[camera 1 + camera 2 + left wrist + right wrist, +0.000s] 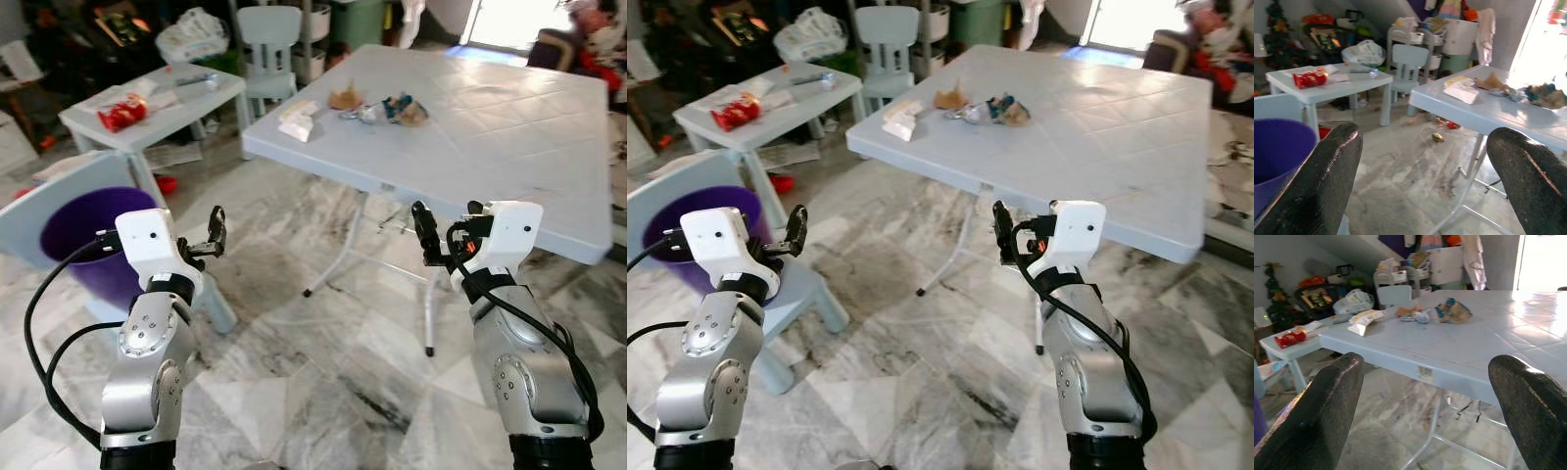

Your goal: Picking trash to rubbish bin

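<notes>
- Left hand [214, 235], fingers wide, empty, lower left beside purple bin [73, 220].
- Right hand [423, 233], wide, empty, just in front of table [509, 137] near edge.
- Crumpled wrappers [387, 110] upper centre, near table's left edge.

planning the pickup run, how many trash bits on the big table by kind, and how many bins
flat white and yellow wrapper: 1
tan crumpled piece: 1
crinkled silvery and blue wrapper clump: 1, may hold more than one piece
purple bin: 1
total: 4
</notes>
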`<state>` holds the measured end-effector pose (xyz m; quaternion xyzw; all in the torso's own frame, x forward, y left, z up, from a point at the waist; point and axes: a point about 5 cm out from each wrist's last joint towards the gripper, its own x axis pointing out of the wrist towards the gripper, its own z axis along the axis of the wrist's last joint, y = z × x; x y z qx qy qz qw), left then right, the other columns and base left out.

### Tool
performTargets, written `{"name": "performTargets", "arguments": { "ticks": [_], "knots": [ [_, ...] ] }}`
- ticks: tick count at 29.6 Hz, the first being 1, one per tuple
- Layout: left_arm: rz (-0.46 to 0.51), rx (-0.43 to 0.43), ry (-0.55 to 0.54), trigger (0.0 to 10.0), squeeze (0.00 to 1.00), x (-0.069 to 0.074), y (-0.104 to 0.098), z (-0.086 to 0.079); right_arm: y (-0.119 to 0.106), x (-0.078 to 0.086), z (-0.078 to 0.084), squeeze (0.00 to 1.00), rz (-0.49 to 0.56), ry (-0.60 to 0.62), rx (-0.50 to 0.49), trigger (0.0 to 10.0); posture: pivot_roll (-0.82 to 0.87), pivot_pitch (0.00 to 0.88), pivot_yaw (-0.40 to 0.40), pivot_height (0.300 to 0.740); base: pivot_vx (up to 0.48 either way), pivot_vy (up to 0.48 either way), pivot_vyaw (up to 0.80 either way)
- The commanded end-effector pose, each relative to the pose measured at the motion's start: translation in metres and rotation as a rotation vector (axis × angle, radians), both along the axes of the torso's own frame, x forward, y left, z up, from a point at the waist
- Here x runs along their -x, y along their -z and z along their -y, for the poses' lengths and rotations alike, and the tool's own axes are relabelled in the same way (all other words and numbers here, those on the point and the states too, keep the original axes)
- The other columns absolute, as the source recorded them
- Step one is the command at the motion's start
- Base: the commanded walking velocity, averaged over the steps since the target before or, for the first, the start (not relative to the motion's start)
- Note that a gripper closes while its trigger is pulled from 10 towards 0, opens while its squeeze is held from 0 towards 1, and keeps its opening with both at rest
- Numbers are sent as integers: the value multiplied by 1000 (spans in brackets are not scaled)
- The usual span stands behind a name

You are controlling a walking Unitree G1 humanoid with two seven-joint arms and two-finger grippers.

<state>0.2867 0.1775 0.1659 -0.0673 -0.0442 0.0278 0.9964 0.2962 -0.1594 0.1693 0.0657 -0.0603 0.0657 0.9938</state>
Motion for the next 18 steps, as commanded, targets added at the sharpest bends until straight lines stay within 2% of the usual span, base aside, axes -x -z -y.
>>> {"name": "performTargets", "arguments": {
  "ticks": [1,18],
  "knots": [
    [35,-4,21,10000,0,1,-6,1,-6,0,0,0,19,2,4,10000,56,66,-4,740,375,0,0],
    [29,-6,31,10000,0,2,-3,4,-9,-1,0,0,27,-8,16,10000,51,77,-11,740,394,0,0]
  ]
}}
